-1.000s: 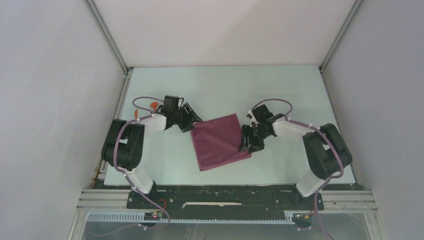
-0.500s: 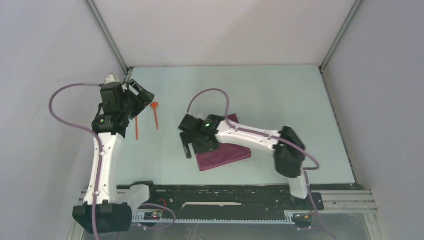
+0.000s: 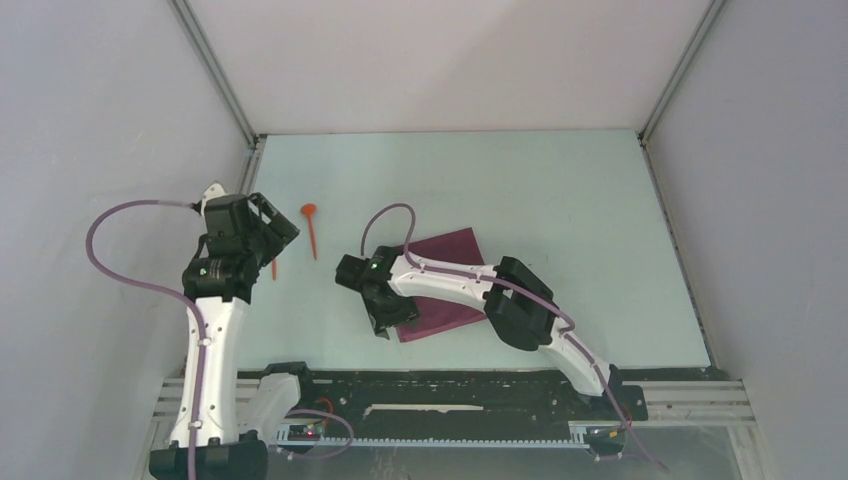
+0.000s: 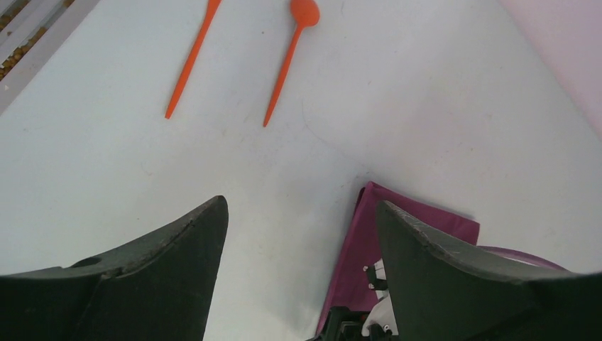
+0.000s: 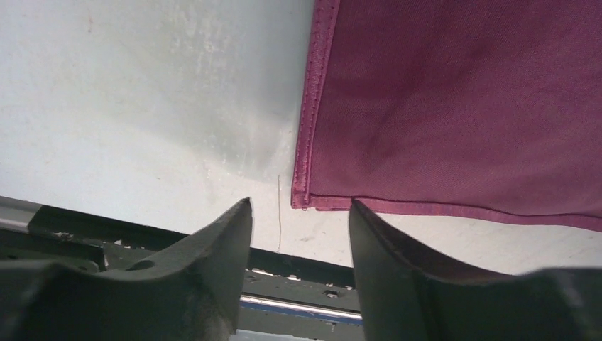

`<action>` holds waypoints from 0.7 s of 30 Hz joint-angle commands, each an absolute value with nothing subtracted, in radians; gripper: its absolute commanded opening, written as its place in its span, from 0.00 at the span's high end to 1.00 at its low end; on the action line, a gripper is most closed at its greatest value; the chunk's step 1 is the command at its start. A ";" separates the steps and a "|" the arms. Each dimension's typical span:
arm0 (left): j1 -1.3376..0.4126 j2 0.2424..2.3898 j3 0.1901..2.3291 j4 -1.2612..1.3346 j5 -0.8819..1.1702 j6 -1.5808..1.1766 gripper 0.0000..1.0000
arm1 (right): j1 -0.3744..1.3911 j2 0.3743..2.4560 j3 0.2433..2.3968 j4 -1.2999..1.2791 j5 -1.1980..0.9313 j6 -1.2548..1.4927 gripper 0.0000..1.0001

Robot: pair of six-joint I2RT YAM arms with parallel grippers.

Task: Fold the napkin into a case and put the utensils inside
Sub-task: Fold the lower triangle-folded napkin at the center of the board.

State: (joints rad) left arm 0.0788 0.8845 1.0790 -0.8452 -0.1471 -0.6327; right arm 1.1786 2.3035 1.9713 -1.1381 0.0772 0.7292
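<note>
Pale table [image 3: 580,200] before me: maroon napkin [image 3: 452,252] near middle; orange spoon [image 3: 311,226] & 2nd orange utensil [image 4: 190,60] side by side, well left of it.

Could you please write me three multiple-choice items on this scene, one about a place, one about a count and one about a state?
1. Where do the orange utensils lie?
A. On top of the napkin.
B. On the bare table, apart from the napkin.
C. Inside a folded case.

2. How many orange utensils are in view?
A. One.
B. Two.
C. Four.

3. How does the left claw stand?
A. Shut on a spoon.
B. Shut on the napkin.
C. Open and empty.

Key:
1 B, in the left wrist view both lie on bare surface away from the cloth.
2 B, two orange pieces lie side by side.
3 C, its jaws stand wide apart with nothing between them.
</note>
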 commanded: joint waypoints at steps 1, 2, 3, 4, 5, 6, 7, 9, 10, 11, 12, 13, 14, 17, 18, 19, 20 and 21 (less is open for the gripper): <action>0.078 0.882 1.058 -0.835 -0.138 -0.606 0.17 | 1.173 2.326 1.997 -1.174 0.075 0.744 0.43; 0.078 0.883 1.057 -0.836 -0.137 -0.605 0.17 | 1.171 2.328 1.991 -1.169 0.070 0.744 0.46; 0.078 0.884 1.056 -0.836 -0.139 -0.602 0.17 | 1.170 2.329 1.984 -1.163 0.070 0.744 0.46; 0.078 0.882 1.056 -0.835 -0.141 -0.599 0.17 | 1.168 2.329 1.976 -1.156 0.067 0.743 0.47; 0.079 0.881 1.055 -0.836 -0.144 -0.597 0.17 | 1.167 2.329 1.971 -1.151 0.062 0.742 0.46; 0.078 0.879 1.054 -0.835 -0.147 -0.597 0.17 | 1.165 2.331 1.967 -1.150 0.062 0.741 0.45; 0.080 0.879 1.053 -0.832 -0.147 -0.598 0.17 | 1.162 2.333 1.962 -1.146 0.065 0.741 0.43; 0.078 0.881 1.051 -0.830 -0.145 -0.600 0.17 | 1.156 2.337 1.939 -1.133 0.063 0.742 0.41; 0.078 0.882 1.048 -0.829 -0.145 -0.600 0.17 | 1.154 2.336 1.922 -1.123 0.061 0.743 0.42; 0.079 0.885 1.046 -0.827 -0.138 -0.601 0.17 | 1.151 2.337 1.898 -1.112 0.058 0.743 0.43; 0.078 0.887 1.045 -0.827 -0.138 -0.600 0.17 | 1.151 2.336 1.880 -1.103 0.062 0.744 0.44; 0.079 0.887 1.044 -0.827 -0.137 -0.599 0.17 | 1.151 2.334 1.865 -1.095 0.067 0.745 0.47; 0.079 0.885 1.041 -0.827 -0.136 -0.598 0.17 | 1.149 2.333 1.846 -1.080 0.068 0.745 0.50; 0.079 0.880 1.039 -0.827 -0.133 -0.600 0.17 | 1.140 2.333 1.803 -1.040 0.066 0.740 0.64; 0.078 0.880 1.039 -0.827 -0.133 -0.601 0.17 | 1.139 2.333 1.797 -1.035 0.074 0.739 0.67; 0.078 0.880 1.038 -0.827 -0.131 -0.600 0.17 | 1.138 2.333 1.795 -1.034 0.085 0.738 0.71; 0.078 0.883 1.038 -0.828 -0.128 -0.600 0.17 | 1.137 2.335 1.799 -1.039 0.098 0.735 0.74; 0.079 0.885 1.037 -0.827 -0.125 -0.600 0.17 | 1.136 2.336 1.807 -1.044 0.112 0.733 0.77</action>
